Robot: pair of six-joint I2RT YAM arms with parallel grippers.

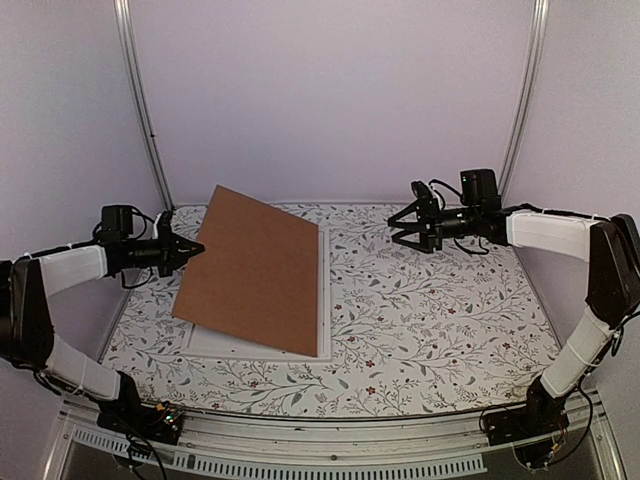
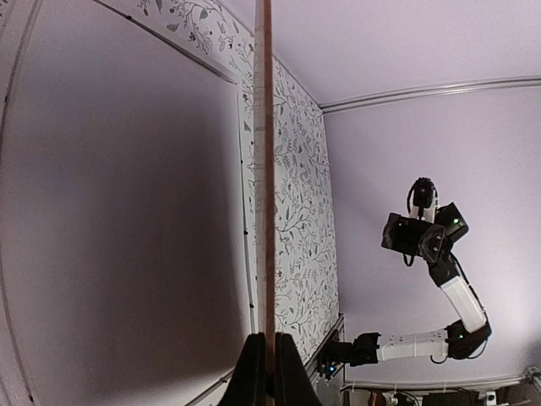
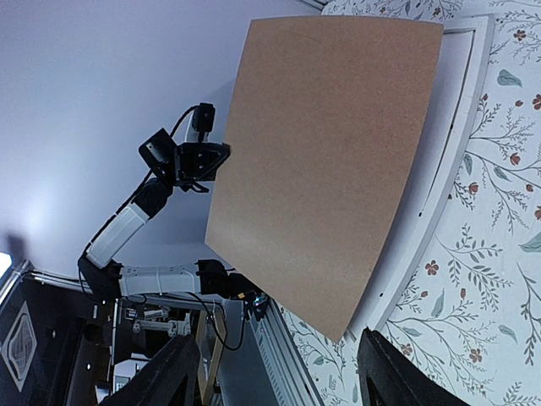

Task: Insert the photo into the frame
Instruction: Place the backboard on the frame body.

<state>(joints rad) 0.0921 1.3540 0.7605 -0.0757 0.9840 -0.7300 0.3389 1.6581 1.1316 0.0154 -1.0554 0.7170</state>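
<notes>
Nearest you, the frame [image 1: 230,346] lies flat on the left half of the patterned surface [image 1: 430,320], and you can see its white border along the near and right sides. The brown backing board [image 1: 255,265] slants over it, low toward the frame's near right corner and raised along its left edge. Your left gripper [image 1: 197,247] has that raised edge, with the jaws pinched thin on the board; the left wrist view shows this edge-on. Under the board only the frame's plain, partly shaded inside shows, so you cannot tell where the photo is. Farther back on the right, your right gripper [image 1: 397,232] hangs above the surface, well apart from the board, jaws spread wide and holding nothing.
</notes>
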